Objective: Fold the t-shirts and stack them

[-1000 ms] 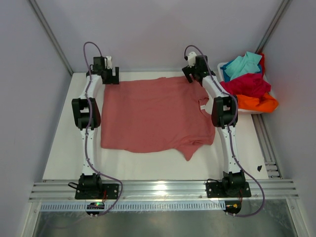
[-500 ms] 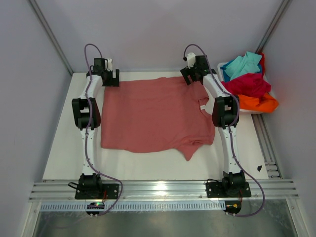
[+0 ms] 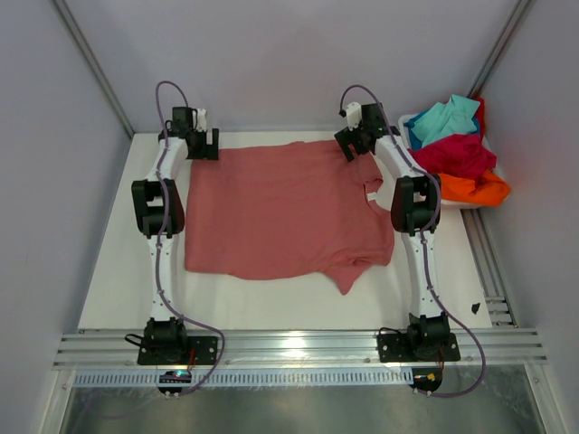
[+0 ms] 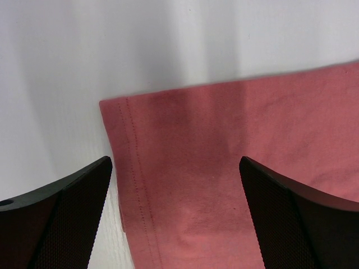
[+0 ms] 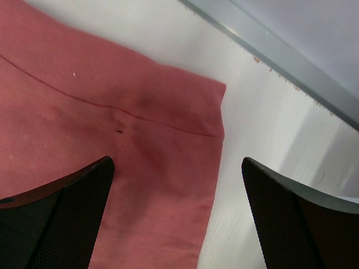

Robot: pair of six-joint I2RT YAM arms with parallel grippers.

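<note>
From above, the salmon-pink t-shirt (image 3: 289,208) lies spread flat on the white desk (image 3: 244,306), its small white label (image 3: 373,193) toward the right arm. The left gripper (image 3: 203,146) sits over the shirt's far left corner and the right gripper (image 3: 354,146) over its far right corner. Both stand wide apart and hold nothing. At the desk's far right, a white tub (image 3: 409,119) carries a turquoise t-shirt (image 3: 448,117), a crimson t-shirt (image 3: 457,154) and an orange t-shirt (image 3: 472,188) in a loose heap.

The left wrist view shows the left gripper (image 4: 174,165) spread wide above a hemmed corner of the salmon-pink t-shirt (image 4: 235,134), with stitching running along the edge and bare desk (image 4: 56,84) beyond it.

The right wrist view shows the right gripper (image 5: 176,162) equally wide, empty, above the other corner of the salmon-pink t-shirt (image 5: 84,112). A seam crosses the cloth there, and the desk (image 5: 263,129) shows beside it.
</note>
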